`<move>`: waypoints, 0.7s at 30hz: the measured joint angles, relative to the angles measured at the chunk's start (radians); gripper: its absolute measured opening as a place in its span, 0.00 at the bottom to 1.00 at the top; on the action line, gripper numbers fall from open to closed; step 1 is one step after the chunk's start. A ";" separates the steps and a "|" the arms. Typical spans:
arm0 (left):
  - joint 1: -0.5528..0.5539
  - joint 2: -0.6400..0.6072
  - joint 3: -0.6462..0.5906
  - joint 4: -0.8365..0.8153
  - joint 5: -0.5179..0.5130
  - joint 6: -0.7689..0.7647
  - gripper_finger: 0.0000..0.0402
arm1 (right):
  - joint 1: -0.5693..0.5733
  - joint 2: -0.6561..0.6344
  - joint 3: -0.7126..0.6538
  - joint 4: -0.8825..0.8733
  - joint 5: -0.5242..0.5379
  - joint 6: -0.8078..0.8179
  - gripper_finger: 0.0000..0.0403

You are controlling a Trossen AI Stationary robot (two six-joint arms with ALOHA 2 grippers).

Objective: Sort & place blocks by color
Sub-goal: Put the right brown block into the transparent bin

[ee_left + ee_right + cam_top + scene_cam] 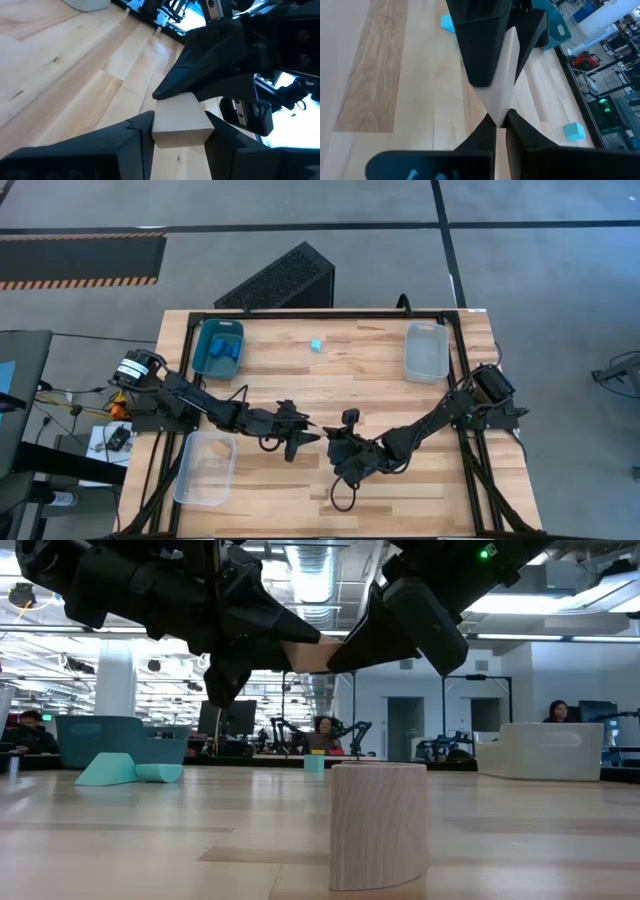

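Observation:
A pale wooden block (308,655) hangs above the table's middle between my two grippers. My left gripper (306,438) comes at it from the table's left, and its fingers lie against the block's sides (180,122). My right gripper (336,446) comes from the right and is shut on the block's opposite end (502,75). A turquoise block (316,345) lies on the far part of the table. Another wooden block (378,825) stands on the table near its front edge. My left gripper has the wooden block between its two fingers, one finger (142,132) on each of two opposite side faces (165,131). It comes almost level from the table's left. The block is lifted clear of the table. My right gripper pinches the block's end toward the right (498,111) between its fingertips (482,135). It slants slightly downward from the table's right. The block juts out beyond the tips toward my left gripper, clear of the table.
A teal tray (205,332) with dark blue blocks stands at the far left, a clear tray (427,370) at the far right, and another clear tray (190,485) at the near left. More turquoise blocks (120,770) lie on the left of the table.

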State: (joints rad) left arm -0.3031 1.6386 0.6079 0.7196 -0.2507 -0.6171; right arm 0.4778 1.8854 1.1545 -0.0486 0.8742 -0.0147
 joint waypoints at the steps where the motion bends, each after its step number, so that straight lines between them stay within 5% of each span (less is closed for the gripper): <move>1: 0.000 0.000 0.000 -0.003 -0.002 0.008 0.26 | 0.000 0.000 0.000 0.000 0.000 0.003 0.09; 6: -0.002 -0.037 0.003 -0.110 0.002 0.069 0.26 | -0.002 0.000 0.000 0.001 -0.008 0.044 0.16; 11: -0.076 -0.159 0.000 -0.427 0.005 0.217 0.26 | 0.009 0.000 0.002 0.001 0.018 0.091 0.25; 17: -0.242 -0.355 0.001 -0.775 -0.116 0.170 0.26 | 0.025 -0.001 0.005 0.000 0.019 0.097 0.32; 21: -0.354 -0.436 0.001 -0.866 -0.221 0.115 0.26 | 0.009 -0.001 0.005 0.002 0.018 0.106 0.36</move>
State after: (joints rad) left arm -0.6571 1.2023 0.6086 -0.1469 -0.4720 -0.5025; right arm 0.4870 1.8847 1.1595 -0.0469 0.8923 0.0913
